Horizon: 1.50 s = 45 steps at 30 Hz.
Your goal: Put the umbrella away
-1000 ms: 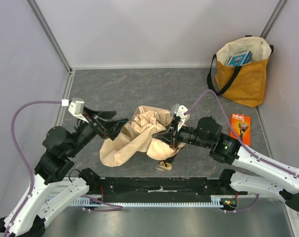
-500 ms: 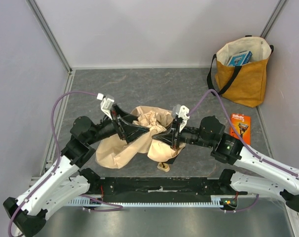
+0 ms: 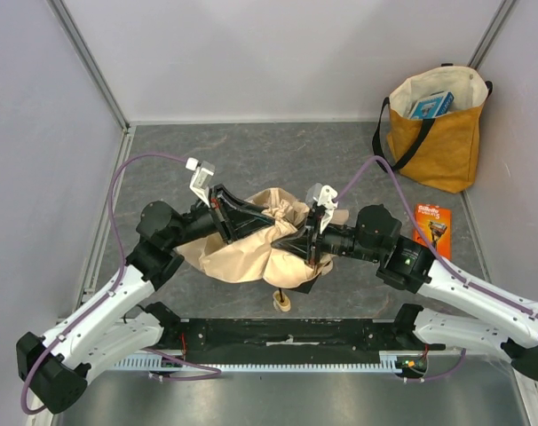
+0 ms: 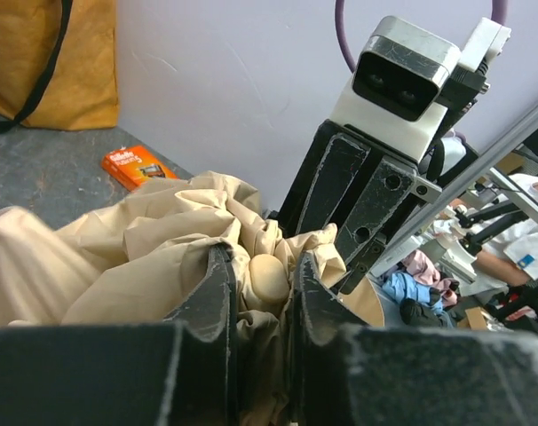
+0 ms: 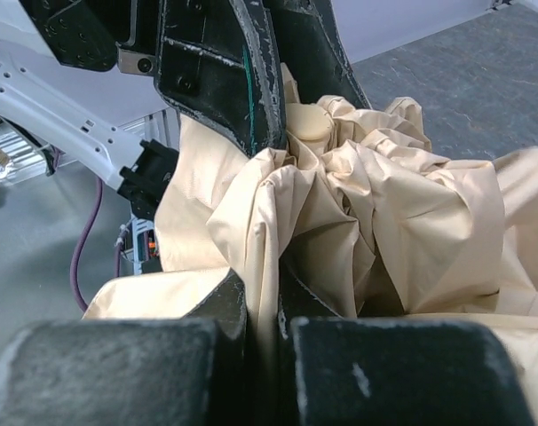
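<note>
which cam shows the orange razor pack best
Top external: the orange razor pack lies face up, with a purple cable across its lower left part. The left wrist view shows it small and slanted beyond the umbrella fabric; the right wrist view misses it.

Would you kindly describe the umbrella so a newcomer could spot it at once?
Near the middle of the grey table lies the umbrella: a crumpled heap of pale cream fabric with a small wooden knob handle at its near side. Unlike the mustard-yellow tote bag and orange razor pack to the right, it is pinched by the left tool and right tool.
</note>
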### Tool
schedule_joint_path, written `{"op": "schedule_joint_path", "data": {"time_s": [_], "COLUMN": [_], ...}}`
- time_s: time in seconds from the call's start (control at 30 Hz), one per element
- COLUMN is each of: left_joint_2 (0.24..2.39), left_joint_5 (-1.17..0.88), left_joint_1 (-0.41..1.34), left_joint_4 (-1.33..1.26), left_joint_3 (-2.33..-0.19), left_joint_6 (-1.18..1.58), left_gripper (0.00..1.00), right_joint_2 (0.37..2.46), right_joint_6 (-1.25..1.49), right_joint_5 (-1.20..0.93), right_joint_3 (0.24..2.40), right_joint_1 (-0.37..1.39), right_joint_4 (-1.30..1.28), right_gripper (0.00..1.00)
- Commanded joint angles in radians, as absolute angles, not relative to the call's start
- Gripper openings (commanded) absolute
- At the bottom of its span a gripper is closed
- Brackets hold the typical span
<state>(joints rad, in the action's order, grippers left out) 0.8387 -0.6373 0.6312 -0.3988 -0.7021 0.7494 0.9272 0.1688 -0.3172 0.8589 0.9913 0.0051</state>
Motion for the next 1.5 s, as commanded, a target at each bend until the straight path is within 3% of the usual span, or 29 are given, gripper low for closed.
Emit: {"op": "schedule_joint_path", "data": {"time_s": [0.0, 0.1, 0.13, 0.17, 0.23, 0.27, 0.6, 0.67, 0.9, 1.13, 1.37, 1.47], "left_joint_2": [0.77, 0.721, 0.703, 0.692, 0.689, 0.689, 0.695, 0.704, 0.732, 0.753, 0.768, 0.776], "left_joint_5": [-0.609, -0.551, -0.529, -0.52, -0.523, -0.526, -0.541, -0.542, -0.563, -0.592, -0.586, -0.575], "left_joint_1": [0.637, 0.635, 0.635, 0.635, 0.637, 0.635, 0.637, 0.635, 0.635, 0.635, 0.637, 0.635], "left_joint_4": [-0.498, -0.46, -0.434, -0.427, -0.41, -0.408, -0.443, -0.483, -0.604, -0.683, -0.816, -0.85], "left_joint_3": [-0.687, -0.692, -0.696, -0.699, -0.71, -0.713, -0.704, -0.699, -0.67, -0.655, -0.601, -0.588], "left_joint_6": [0.775, 0.726, 0.71, 0.698, 0.674, 0.67, 0.684, 0.719, 0.824, 0.882, 0.948, 0.973], "left_gripper": [0.02, 0.02, 0.02, 0.02, 0.02, 0.02, 0.02, 0.02, 0.02, 0.02, 0.02, 0.02], "right_joint_2": [0.93, 0.925, 0.923, 0.923, 0.925, 0.928, 0.968, 1.014, 1.071, 1.111, 1.086, 1.056], "right_joint_6": [0.152, 0.196, 0.213, 0.231, 0.256, 0.276, 0.304, 0.32, 0.336, 0.279, 0.308, 0.321], "right_joint_5": [-0.289, -0.195, -0.166, -0.141, -0.115, -0.106, -0.106, -0.195, -0.212, -0.276, -0.299, -0.243], "right_joint_3": [0.92, 0.913, 0.919, 0.933, 0.965, 0.983, 1.126, 1.097, 1.017, 0.954, 0.821, 0.779], "right_joint_1": [1.005, 1.005, 1.005, 1.005, 1.005, 1.005, 1.005, 1.005, 1.009, 1.025, 1.031, 1.031], "right_joint_4": [0.043, -0.027, -0.072, -0.121, -0.205, -0.244, -0.399, -0.307, 0.047, 0.22, 0.48, 0.567], "right_gripper": [0.1, 0.46, 0.65, 0.76, 0.94, 0.98, 0.98, 0.98, 0.98, 0.98, 0.73, 0.79]}}
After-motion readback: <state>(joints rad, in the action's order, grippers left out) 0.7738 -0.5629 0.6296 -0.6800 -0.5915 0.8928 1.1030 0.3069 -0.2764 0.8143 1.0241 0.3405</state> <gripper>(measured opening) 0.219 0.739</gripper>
